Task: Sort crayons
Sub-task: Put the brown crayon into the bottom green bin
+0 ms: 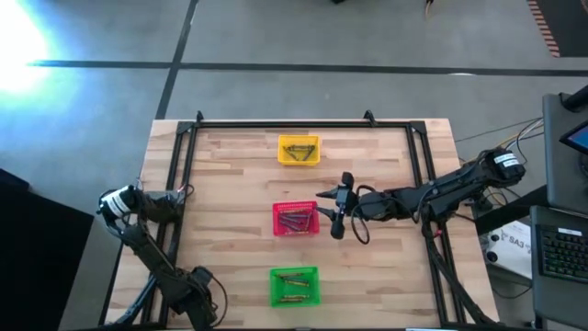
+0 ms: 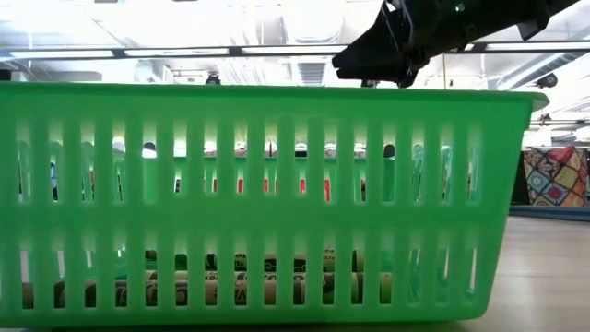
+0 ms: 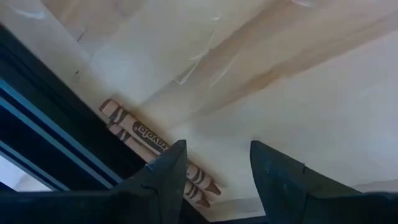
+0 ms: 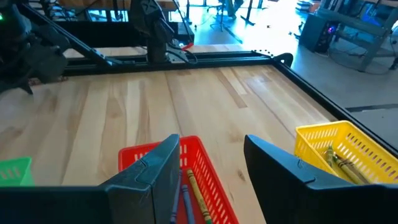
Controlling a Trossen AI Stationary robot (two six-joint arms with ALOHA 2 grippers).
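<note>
Here the left gripper (image 3: 214, 168), jaws apart, hangs over two crayons (image 3: 149, 142) against the table's left-edge black rail (image 3: 56, 140); the right gripper (image 4: 208, 165), open, hovers beside the red basket (image 1: 296, 219).

crayons (image 1: 296, 222) in three coloured baskets (image 1: 295, 286)

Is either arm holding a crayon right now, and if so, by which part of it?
No, nothing is held. The left gripper is open above two crayons lying on the table by the frame rail; the right gripper is open beside the red basket.
</note>
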